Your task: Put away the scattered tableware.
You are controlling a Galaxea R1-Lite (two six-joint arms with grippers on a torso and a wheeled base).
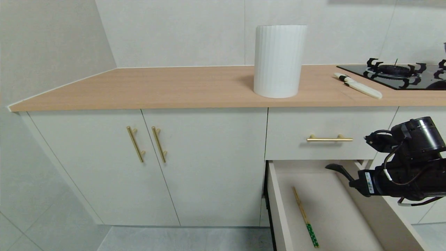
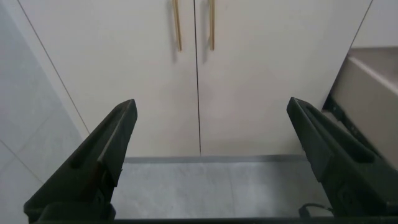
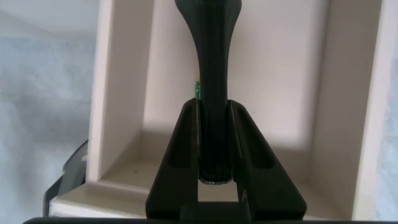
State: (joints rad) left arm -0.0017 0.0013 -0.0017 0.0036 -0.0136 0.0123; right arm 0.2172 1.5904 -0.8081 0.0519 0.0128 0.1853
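Observation:
A drawer (image 1: 276,204) stands pulled out under the wooden counter (image 1: 156,87), at the lower right. A pair of bamboo chopsticks with green ends (image 1: 305,217) lies on its floor. My right gripper (image 1: 359,181) hovers over the drawer's right side, shut on a black utensil (image 1: 337,169) whose end points left. From the right wrist, the utensil (image 3: 208,50) reaches out from the gripper (image 3: 211,124) over the drawer's floor (image 3: 280,74), with a green chopstick tip (image 3: 196,90) beside it. A cream knife (image 1: 359,86) lies on the counter. My left gripper (image 2: 211,118) is open, low before the cabinet doors (image 2: 199,74).
A tall white ribbed canister (image 1: 278,61) stands on the counter, left of the knife. A black gas hob (image 1: 400,75) sits at the far right. A shut drawer with a brass handle (image 1: 329,139) is above the open one. Two cabinet doors with brass handles (image 1: 146,143) lie left.

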